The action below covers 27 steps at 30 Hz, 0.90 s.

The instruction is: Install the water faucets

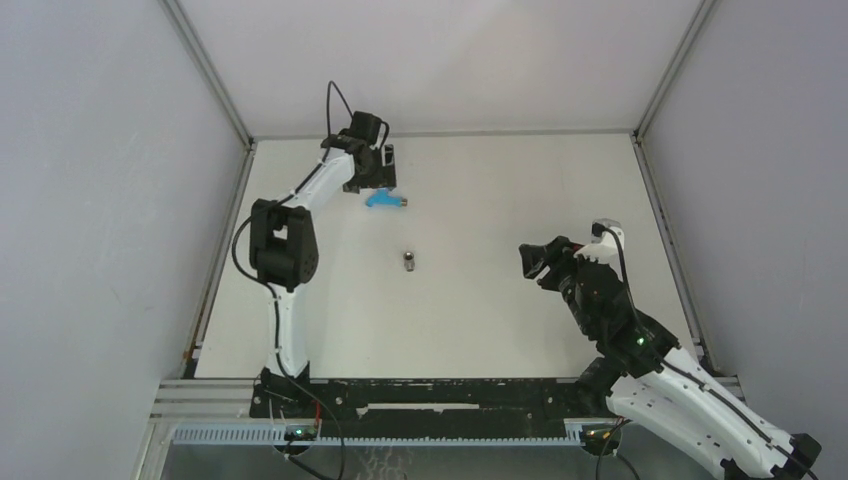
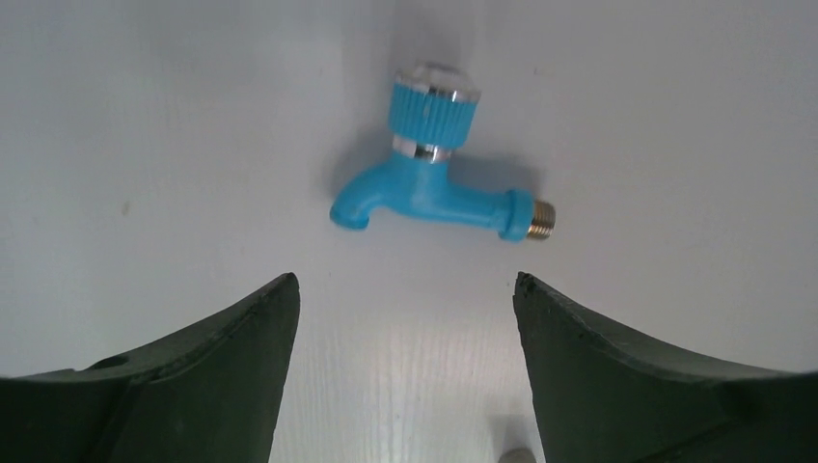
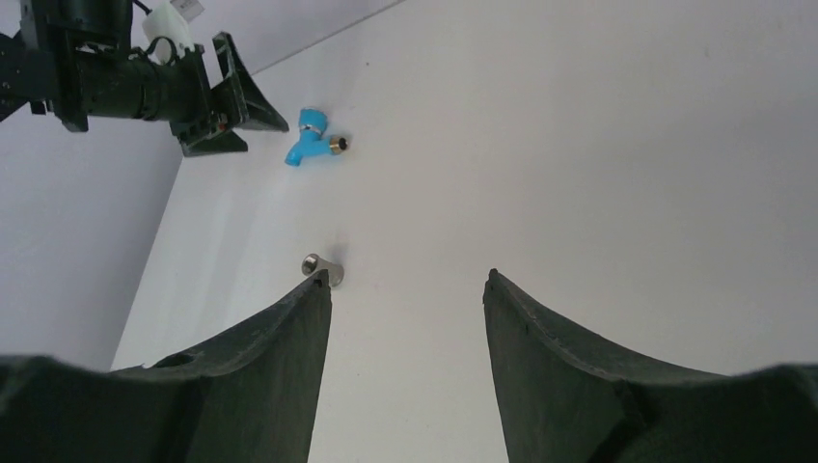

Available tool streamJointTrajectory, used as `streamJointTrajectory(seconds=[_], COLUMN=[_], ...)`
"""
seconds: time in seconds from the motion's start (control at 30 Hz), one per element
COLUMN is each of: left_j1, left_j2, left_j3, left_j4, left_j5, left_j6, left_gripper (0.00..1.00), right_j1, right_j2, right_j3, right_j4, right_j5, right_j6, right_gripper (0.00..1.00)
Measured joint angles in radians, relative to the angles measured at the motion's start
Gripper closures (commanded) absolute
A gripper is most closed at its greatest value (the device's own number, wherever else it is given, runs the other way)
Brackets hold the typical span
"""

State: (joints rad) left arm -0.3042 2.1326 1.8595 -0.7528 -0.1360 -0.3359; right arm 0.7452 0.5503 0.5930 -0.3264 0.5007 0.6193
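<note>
Left wrist view: the left jaws are open and hold nothing; the blue tap (image 2: pixel 434 188) lies on the counter (image 2: pixel 656 87) just ahead of them. The right jaws are open and empty, with the grey fitting (image 3: pixel 321 266) ahead of them.

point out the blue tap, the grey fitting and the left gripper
blue tap (image 2: pixel 439 193): left wrist view, on its blue body under the knob
grey fitting (image 1: pixel 410 262): top external view, on its middle
left gripper (image 2: pixel 405 282): left wrist view, midway between its fingertips
</note>
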Motion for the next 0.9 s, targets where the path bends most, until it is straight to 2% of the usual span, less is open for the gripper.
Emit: streamJointTrajectory(seconds=[0.17,0.3,0.37,0.47,0.7,0.9], left_j1=[0.0,0.003,0.006,0.014,0.042,0.048], left_j2=[0.129,0.273,0.328,0.371,0.394,0.394], left_j3=[0.221,0.426,0.472,0.471,0.467,0.441], left_j4=[-0.038,-0.075,-0.087,-0.11,-0.13,-0.124], left_j5=[-0.009,-0.008,0.005,0.021,0.06,0.095], left_j6=[0.034,0.05,0.048,0.046,0.023,0.019], left_gripper=[0.15,0.2,0.21,0.25,0.48,0.51], right_j1=[-0.008,-0.013,-0.013,-0.014,-0.036,-0.06], right_j2=[-0.036,-0.036,-0.036,-0.037,-0.039,-0.039], right_j3=[0.0,0.0,0.0,0.0,0.0,0.0], right_j4=[-0.06,-0.095,-0.105,-0.118,-0.139,-0.151], right_j5=[0.014,0.014,0.013,0.013,0.014,0.009], right_j6=[0.015,0.031,0.042,0.057,0.065,0.065], right_gripper=[0.34,0.34,0.34,0.34,0.35,0.35])
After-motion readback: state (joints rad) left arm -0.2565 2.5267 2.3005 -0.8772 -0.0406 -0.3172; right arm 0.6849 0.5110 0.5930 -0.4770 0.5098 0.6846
